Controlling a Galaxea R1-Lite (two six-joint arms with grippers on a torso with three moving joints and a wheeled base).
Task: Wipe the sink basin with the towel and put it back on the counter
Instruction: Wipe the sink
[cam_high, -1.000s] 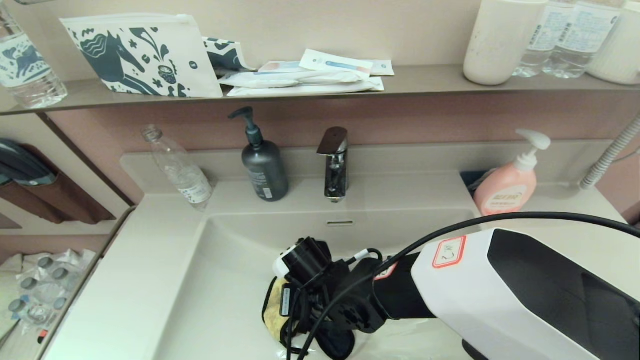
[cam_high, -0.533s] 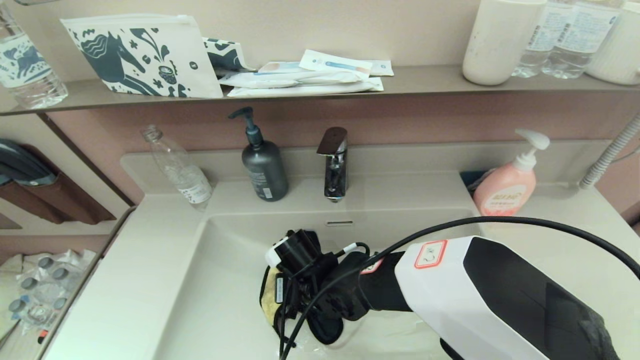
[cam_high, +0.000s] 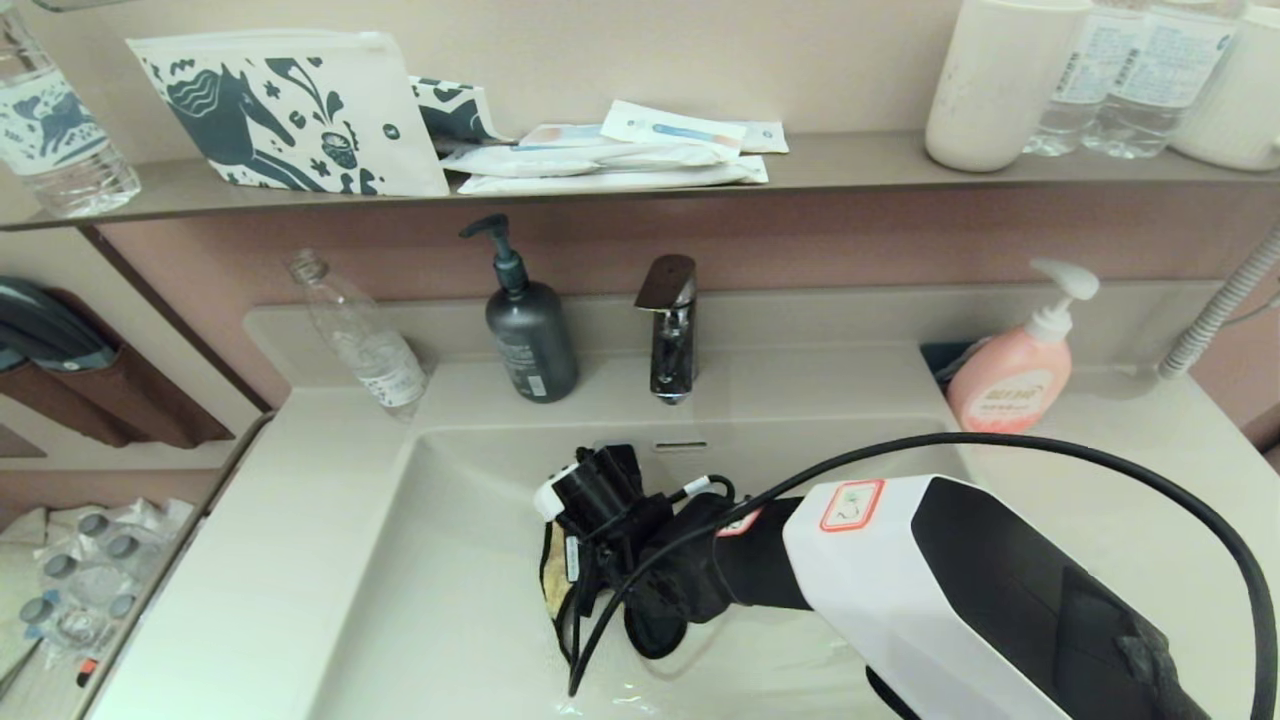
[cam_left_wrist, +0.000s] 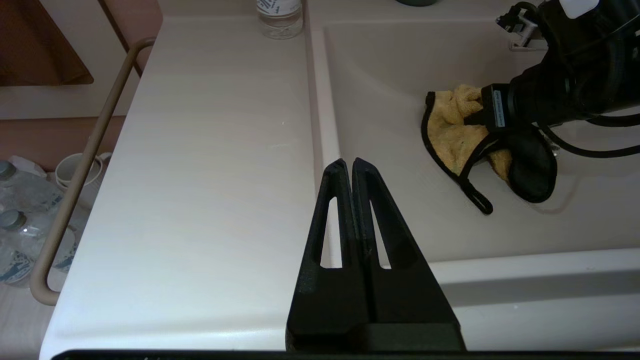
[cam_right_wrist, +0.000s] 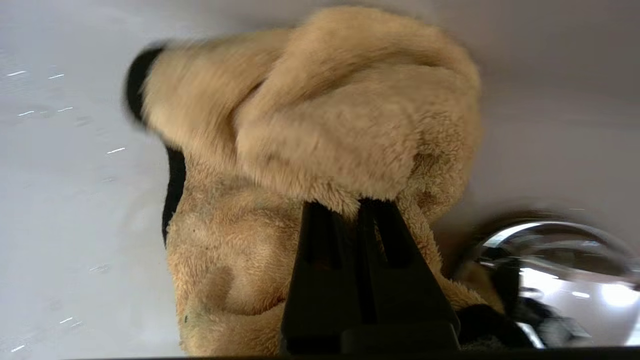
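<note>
The mustard-yellow towel (cam_high: 553, 590) with black trim lies bunched on the floor of the sink basin (cam_high: 470, 560). My right gripper (cam_right_wrist: 356, 205) is shut on a fold of the towel (cam_right_wrist: 310, 135) and presses it down beside the chrome drain plug (cam_right_wrist: 560, 265). In the left wrist view the towel (cam_left_wrist: 452, 132) trails its black loop from the right gripper's fingers (cam_left_wrist: 475, 120). My left gripper (cam_left_wrist: 348, 165) is shut and empty, parked over the counter (cam_left_wrist: 210, 150) at the basin's left rim.
A faucet (cam_high: 668, 330), a dark pump bottle (cam_high: 528, 330) and a clear bottle (cam_high: 365, 345) stand behind the basin. A pink pump bottle (cam_high: 1015, 375) is at the back right. The right arm's black cable (cam_high: 1000, 445) arches over the basin.
My right arm has dragged the towel a little toward the back of the basin, still shut on it. The left gripper shows no change.
</note>
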